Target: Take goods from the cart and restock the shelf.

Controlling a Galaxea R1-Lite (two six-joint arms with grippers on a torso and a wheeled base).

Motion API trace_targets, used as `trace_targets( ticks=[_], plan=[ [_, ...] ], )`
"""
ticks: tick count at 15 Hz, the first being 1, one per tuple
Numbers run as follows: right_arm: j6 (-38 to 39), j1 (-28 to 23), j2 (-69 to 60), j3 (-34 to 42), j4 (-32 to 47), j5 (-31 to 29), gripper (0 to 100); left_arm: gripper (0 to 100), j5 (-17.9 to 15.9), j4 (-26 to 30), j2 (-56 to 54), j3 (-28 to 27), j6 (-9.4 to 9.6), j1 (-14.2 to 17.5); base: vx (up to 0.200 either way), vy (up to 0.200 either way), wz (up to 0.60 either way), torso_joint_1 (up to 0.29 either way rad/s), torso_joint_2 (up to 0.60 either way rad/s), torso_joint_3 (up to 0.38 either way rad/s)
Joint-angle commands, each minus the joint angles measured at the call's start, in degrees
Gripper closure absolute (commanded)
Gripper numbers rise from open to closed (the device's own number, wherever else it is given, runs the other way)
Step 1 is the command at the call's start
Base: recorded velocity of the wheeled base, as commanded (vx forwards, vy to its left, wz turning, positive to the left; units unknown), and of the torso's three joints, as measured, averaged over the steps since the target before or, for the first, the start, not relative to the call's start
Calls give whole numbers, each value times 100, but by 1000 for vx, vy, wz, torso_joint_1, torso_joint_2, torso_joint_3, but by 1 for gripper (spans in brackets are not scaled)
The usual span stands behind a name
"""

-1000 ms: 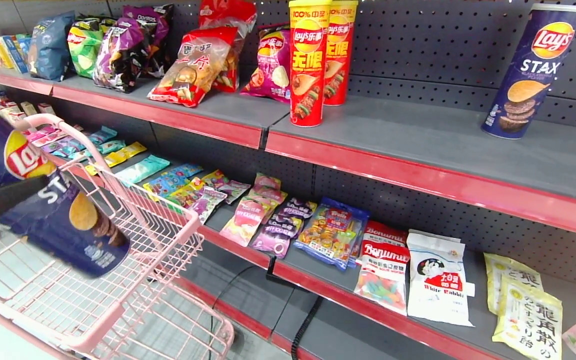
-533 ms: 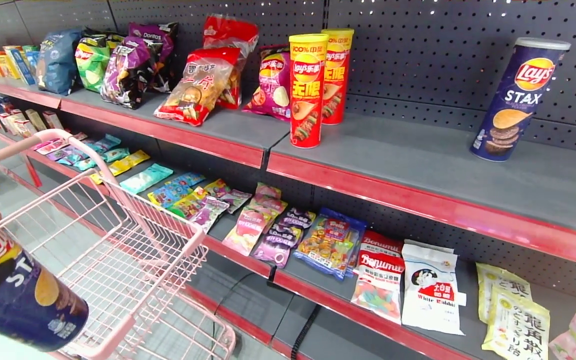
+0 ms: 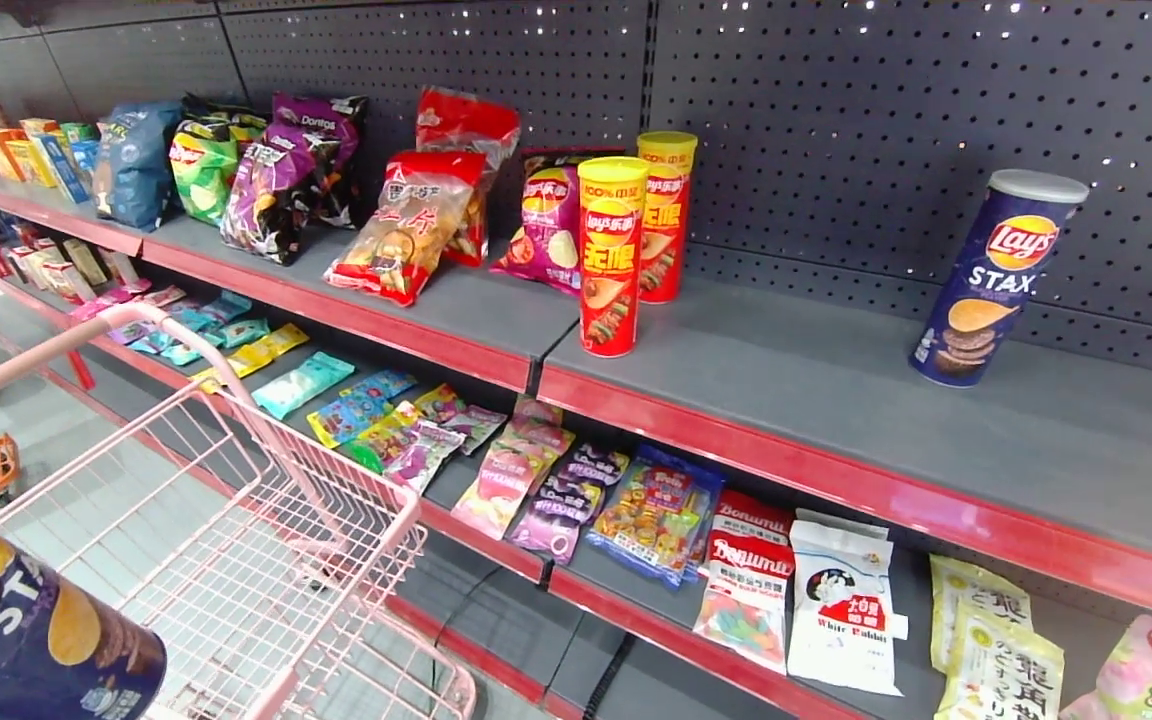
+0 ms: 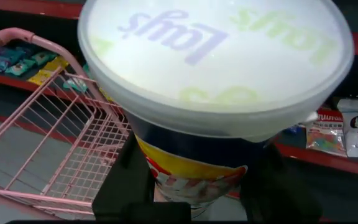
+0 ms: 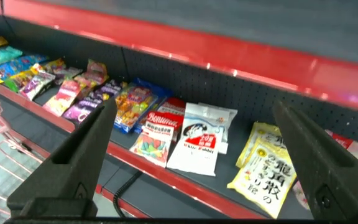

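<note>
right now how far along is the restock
Done: one blue can stands on the top shelf. In hand: the left pincer grips a second can, low near the cart. Left: set it on the shelf, probably next to the first. Right pincer is open, holding nothing.

Blue chip can (image 3: 36,640) lower, drawn back toward cart (image 3: 404,512) near corner

Head view: high, looks down across shelf (image 3: 786,390) and cart (image 3: 331,500). Left wrist view: very close over lid of can (image 4: 210,56); shares cart. Right wrist view: faces shelf's lower tier; shares white candy bag (image 5: 197,146) with head view.
</note>
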Motion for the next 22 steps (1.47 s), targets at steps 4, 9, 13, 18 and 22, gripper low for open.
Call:
trace_targets(
  ticks=[4, 9, 13, 18, 22],
  plan=[
    [26, 2, 8, 0, -3, 2, 0, 100, 427, 17, -292, -8, -1, 11, 0, 0, -300, 201, -474, -281],
    [26, 2, 8, 0, -3, 2, 0, 100, 453, 52, -380, 1, 35, 11, 0, 0, -600, 31, -59, -38],
    [17, 2, 8, 0, -3, 2, 0, 100, 594, 140, -301, 53, 413, 73, 0, 0, -600, 2, 4, 1],
    [0, 2, 8, 0, -3, 11, 0, 100, 1025, 122, -406, 36, 791, 64, 0, 0, -360, -1, 0, 0],
    [-9, 2, -1, 0, -3, 11, 0, 100, 1033, 192, -635, 106, 799, 64, 100, 0, 0, 1, 4, 6]
  ],
)
